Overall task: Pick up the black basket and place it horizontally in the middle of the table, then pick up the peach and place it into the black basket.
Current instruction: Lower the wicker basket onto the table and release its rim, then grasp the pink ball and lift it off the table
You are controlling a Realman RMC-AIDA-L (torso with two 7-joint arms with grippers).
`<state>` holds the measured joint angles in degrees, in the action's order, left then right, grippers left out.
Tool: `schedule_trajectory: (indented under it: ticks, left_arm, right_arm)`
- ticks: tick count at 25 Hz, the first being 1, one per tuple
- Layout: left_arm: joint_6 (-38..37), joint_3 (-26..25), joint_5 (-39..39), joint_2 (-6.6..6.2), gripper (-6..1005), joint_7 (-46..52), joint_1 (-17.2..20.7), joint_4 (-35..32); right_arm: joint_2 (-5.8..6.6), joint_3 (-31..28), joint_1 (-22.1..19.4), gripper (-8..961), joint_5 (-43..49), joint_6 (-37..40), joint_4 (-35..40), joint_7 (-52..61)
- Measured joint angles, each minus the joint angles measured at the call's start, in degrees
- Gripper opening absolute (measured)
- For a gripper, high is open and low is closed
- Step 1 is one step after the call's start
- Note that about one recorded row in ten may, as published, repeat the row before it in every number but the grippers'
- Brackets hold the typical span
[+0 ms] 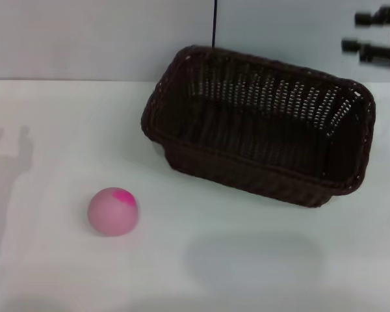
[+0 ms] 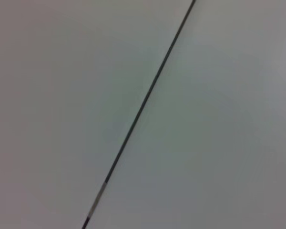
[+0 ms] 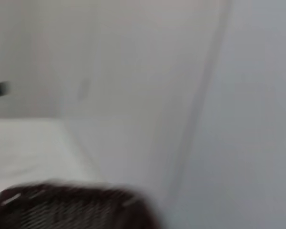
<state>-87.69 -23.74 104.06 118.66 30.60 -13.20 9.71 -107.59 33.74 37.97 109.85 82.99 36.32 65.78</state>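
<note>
The black basket (image 1: 260, 123) stands open side up on the white table (image 1: 247, 260), right of the middle and turned slightly askew. Its rim also shows in the right wrist view (image 3: 71, 205). The peach (image 1: 113, 210), pale pink with a magenta patch, lies on the table in front and to the left of the basket, well apart from it. My right gripper (image 1: 359, 32) hangs in the air beyond the basket's far right corner, fingers apart and empty. My left gripper is out of view.
A pale wall (image 1: 84, 39) stands behind the table, with a thin dark vertical line (image 1: 215, 23) above the basket. The left wrist view shows only that wall and the line (image 2: 143, 102). An arm's shadow (image 1: 10, 153) falls on the table's left.
</note>
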Motion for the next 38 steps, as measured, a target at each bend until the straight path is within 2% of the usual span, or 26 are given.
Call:
schedule_trajectory:
  ticks: [3, 8, 10, 11, 12, 15, 17, 20, 24, 27, 38]
  left_arm:
    - [0.1, 1.1, 0.0, 0.0, 481, -0.2, -0.3, -0.2]
    - [0.4, 4.2, 0.0, -0.27, 472, -0.1, -0.9, -1.3]
    - [-0.1, 7.7, 0.1, -0.49, 468, 1.1, -1.3, -3.2]
    - [-1.1, 12.0, 0.4, -0.6, 466, 3.6, -1.9, -6.0]
    - [-1.1, 12.0, 0.4, -0.6, 464, 3.6, -1.9, -6.0]
    - [-2.7, 22.3, 1.8, -0.74, 459, 11.3, -3.3, -14.1]
    - [-3.0, 28.9, 2.7, -0.85, 455, 15.6, -3.9, -18.4]
    - [-3.6, 39.5, 3.3, -1.0, 449, 20.5, -4.1, -23.9]
    - [-4.9, 46.1, 4.0, -1.62, 442, 23.2, -3.7, -26.7]
    - [-5.3, 48.1, 5.9, -1.98, 436, 24.1, -3.6, -27.6]
    - [-0.8, 48.5, 12.1, -1.49, 416, 23.8, -4.4, -28.4]
  right_arm:
    - [-0.23, -2.2, -0.8, 534, -5.0, -2.4, -0.6, -2.3]
    - [-0.89, -7.1, -4.3, 535, -18.0, -3.7, -6.2, -5.2]
    - [-2.2, -8.1, -6.4, 535, -21.6, -4.3, -7.3, -5.5]
    - [-4.38, -9.3, -9.2, 535, -25.1, -4.5, -7.7, -6.1]
    - [-4.38, -9.3, -9.2, 535, -25.1, -4.5, -7.7, -6.1]
    - [-7.16, -10.1, -13.5, 535, -29.8, -4.5, -8.0, -6.5]
    - [-8.18, -10.3, -15.7, 535, -32.3, -4.5, -9.3, -6.6]
    - [-8.63, -10.9, -17.6, 534, -33.4, -4.4, -11.6, -6.6]
    - [-8.67, -11.5, -18.7, 534, -33.6, -4.4, -13.9, -6.6]
    - [-8.72, -11.5, -18.6, 534, -33.6, -4.6, -14.5, -6.7]
    - [-9.25, -12.1, -16.3, 535, -33.8, -5.7, -16.8, -8.2]
